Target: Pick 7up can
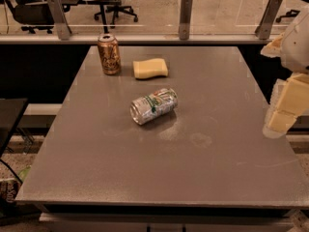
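Observation:
The 7up can (153, 106), silvery-white with green lettering and a small red mark, lies on its side near the middle of the grey table (217, 168). Its top end faces the front left. My arm comes in at the right edge, and its pale lower end, the gripper (280, 121), hangs over the table's right edge. The gripper is well to the right of the can and apart from it. It holds nothing that I can see.
A brown-gold can (109, 54) stands upright at the back left of the table. A yellow sponge (150, 68) lies beside it, just behind the 7up can. A glass rail with metal posts (184, 17) runs behind the table. A dark side surface (9, 115) sits at left.

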Robot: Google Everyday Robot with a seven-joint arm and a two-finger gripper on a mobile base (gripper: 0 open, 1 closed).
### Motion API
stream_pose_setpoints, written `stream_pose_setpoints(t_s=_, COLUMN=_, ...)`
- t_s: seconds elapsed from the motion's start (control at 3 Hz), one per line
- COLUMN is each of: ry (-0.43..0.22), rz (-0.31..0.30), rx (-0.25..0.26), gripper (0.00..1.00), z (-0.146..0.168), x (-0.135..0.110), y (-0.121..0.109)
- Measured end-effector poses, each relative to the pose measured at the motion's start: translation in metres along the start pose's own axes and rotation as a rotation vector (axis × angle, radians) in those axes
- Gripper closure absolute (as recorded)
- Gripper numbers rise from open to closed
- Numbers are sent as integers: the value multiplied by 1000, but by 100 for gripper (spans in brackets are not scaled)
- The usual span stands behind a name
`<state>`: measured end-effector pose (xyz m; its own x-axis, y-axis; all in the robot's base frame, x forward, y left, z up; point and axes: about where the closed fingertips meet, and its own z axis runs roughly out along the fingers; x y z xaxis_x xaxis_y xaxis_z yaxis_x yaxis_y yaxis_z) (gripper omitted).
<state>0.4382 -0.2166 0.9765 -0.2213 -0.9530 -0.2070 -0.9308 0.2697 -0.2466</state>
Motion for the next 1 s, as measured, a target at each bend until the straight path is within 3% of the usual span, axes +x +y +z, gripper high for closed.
stream_pose_setpoints(t_s=0.67, ry=-7, rz=-15, rx=-16, gripper=0, z=3, x=-8, y=-3)
stream_pose_setpoints(t_s=1.0, ry=-49, rz=-62, rx=-50, gripper=0, z=20, x=-33, y=-13)
